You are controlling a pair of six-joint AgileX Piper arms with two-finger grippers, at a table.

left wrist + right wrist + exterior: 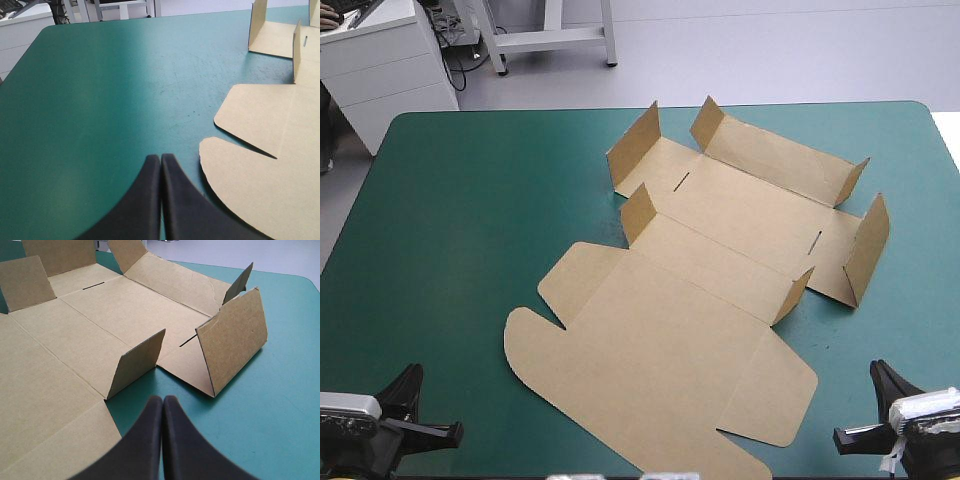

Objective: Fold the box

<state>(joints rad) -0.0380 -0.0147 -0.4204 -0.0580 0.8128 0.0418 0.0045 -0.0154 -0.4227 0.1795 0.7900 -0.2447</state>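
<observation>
The brown box point(720, 260) lies as a cut sheet in the middle of the teal-green table point(460, 220), its small side flaps and far wall partly raised, its wide lid panel point(660, 380) flat toward the near edge. My left gripper point(410, 385) rests shut at the near left corner, clear of the board; in its wrist view the left gripper point(161, 159) points past the box's rounded lid corner point(250, 185) beside it. My right gripper point(880, 375) sits shut at the near right corner. In its wrist view the right gripper point(163, 400) faces the box's raised flaps point(235, 340), not touching them.
A white drawer cabinet point(380, 60) and a metal frame's legs point(555, 35) stand on the floor beyond the table's far edge. Bare teal-green cover point(100, 100) stretches left of the box, with a narrower strip to its right point(280, 390).
</observation>
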